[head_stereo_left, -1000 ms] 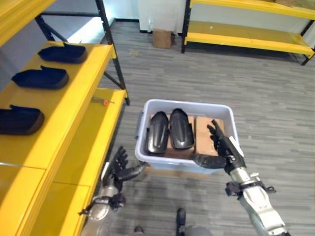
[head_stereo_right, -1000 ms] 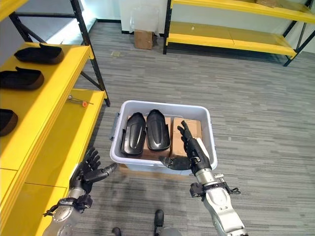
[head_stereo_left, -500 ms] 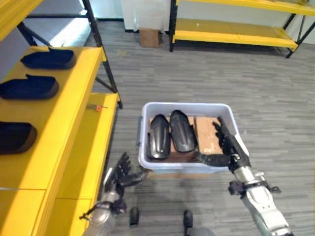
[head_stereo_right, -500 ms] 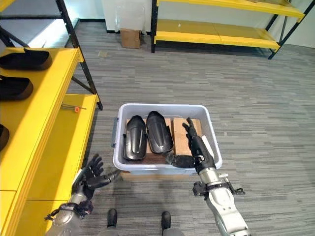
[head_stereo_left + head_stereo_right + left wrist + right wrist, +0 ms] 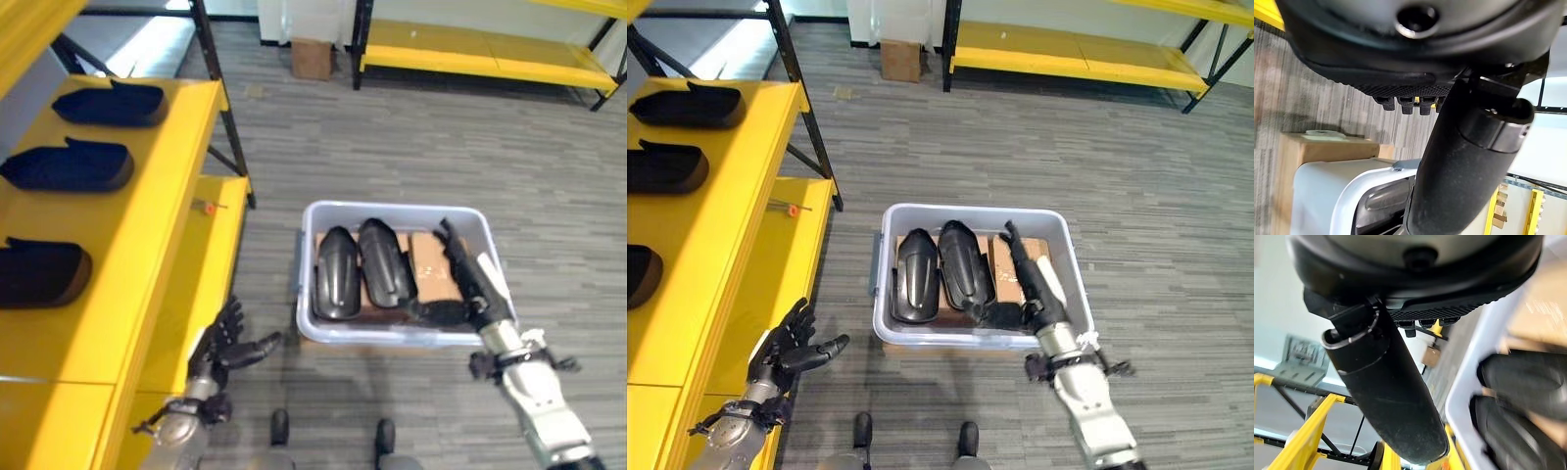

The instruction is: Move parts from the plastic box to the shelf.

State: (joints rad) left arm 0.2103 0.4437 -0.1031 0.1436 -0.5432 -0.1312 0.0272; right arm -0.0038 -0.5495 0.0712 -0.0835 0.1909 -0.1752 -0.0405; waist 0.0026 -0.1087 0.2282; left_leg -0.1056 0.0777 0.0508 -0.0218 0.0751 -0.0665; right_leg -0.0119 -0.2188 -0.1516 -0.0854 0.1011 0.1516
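A pale plastic box [image 5: 392, 208] stands on the floor, resting on a cardboard base. Inside lie two black curved parts [image 5: 338, 274] [image 5: 384, 262] side by side on brown cartons [image 5: 431, 266]. My right hand [image 5: 468, 279] reaches over the box's right side, open, fingers straight along the inner wall and thumb [image 5: 1386, 396] pointing toward the parts, holding nothing. My left hand [image 5: 225, 343] hangs low beside the yellow shelf [image 5: 167, 186], open with fingers spread and empty. Three more black parts [image 5: 110, 103] [image 5: 69, 166] [image 5: 39, 272] sit in a row on the shelf's upper level.
A small orange-tipped tool [image 5: 208, 207] lies on the shelf's lower level. A black upright [image 5: 223, 108] stands at the shelf's far corner. Yellow racks [image 5: 470, 59] and a cardboard box [image 5: 312, 57] stand at the back, with grey floor between.
The whole picture has shifted with the camera. My right hand has stretched farther over the box's right side. My left hand keeps its spread pose by the shelf.
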